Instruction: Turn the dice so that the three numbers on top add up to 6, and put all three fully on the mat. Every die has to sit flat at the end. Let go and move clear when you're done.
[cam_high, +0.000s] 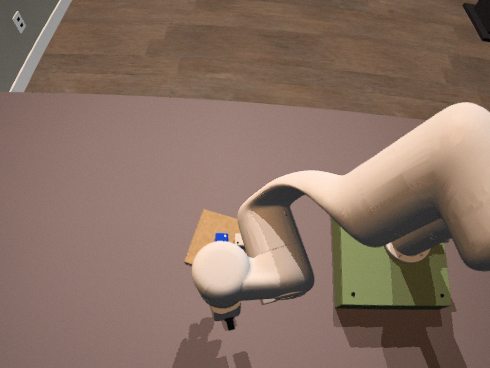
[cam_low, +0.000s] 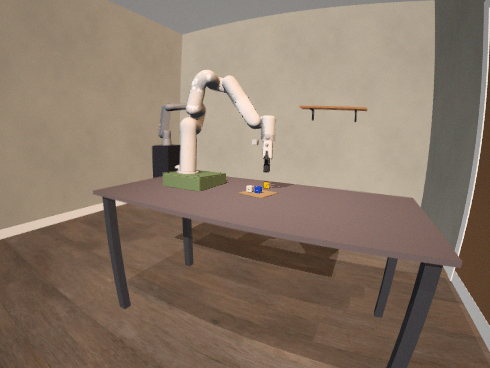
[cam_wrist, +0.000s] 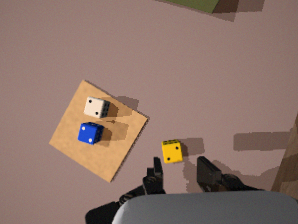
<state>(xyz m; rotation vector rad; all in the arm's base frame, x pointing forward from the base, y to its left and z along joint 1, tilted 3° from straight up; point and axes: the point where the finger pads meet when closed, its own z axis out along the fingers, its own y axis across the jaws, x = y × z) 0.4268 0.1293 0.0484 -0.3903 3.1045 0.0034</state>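
A tan mat lies on the table. A white die (cam_wrist: 96, 107) and a blue die (cam_wrist: 90, 133) sit flat on it, side by side. A yellow die (cam_wrist: 172, 151) sits flat on the bare table, off the mat and to its right in the wrist view. My gripper (cam_wrist: 178, 169) hangs high above the table, roughly over the yellow die, with fingers half open and nothing between them. In the exterior view the gripper (cam_low: 266, 167) is well above the yellow die (cam_low: 266, 185). In the top view the arm hides the yellow die and part of the mat (cam_high: 207, 235). Each die shows two pips on top.
The arm's green base block (cam_high: 390, 270) stands on the table to the right of the mat. It also shows in the exterior view (cam_low: 194, 180). A wall shelf (cam_low: 333, 108) hangs behind the table.
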